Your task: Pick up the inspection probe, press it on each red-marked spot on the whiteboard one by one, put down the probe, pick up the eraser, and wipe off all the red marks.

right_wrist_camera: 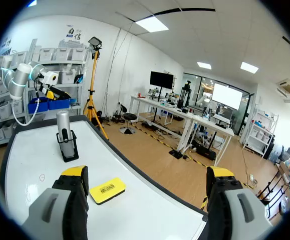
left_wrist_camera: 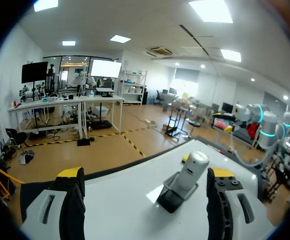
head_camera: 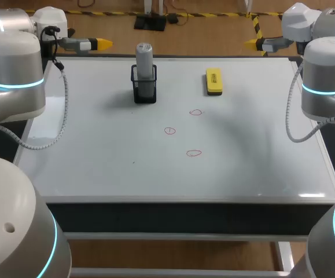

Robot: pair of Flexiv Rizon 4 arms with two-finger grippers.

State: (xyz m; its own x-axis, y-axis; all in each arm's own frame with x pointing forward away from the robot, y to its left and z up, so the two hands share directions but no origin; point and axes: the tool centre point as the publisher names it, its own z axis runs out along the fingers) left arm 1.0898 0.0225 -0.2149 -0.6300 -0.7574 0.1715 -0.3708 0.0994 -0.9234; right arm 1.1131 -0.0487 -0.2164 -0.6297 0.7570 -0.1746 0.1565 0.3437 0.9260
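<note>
Left fingers (left_wrist_camera: 70, 200) were spread wide with nothing between them. Right fingers (right_wrist_camera: 74, 200) were the same, spread and empty. Both hung well above the desk (head_camera: 173, 215), one toward each side, well apart from everything on it.

Ahead of the left fingers the probe (left_wrist_camera: 192, 172) stood upright in a black holder (left_wrist_camera: 172, 197) on the whiteboard (head_camera: 98, 150), its grey barrel well clear of the holder's top. The eraser (head_camera: 213, 81) lay flat, apart from the probe, nearer the right arm. Three red marks (head_camera: 169, 131) sat mid-board.

My read: the probe looked rigid, smooth and fairly light, and the round barrel is probably slippery. Grip the exposed barrel above the holder, fingers square across it, and lift straight up so the holder doesn't come along. The eraser looked light and flat, so take it across the narrow sides.
</note>
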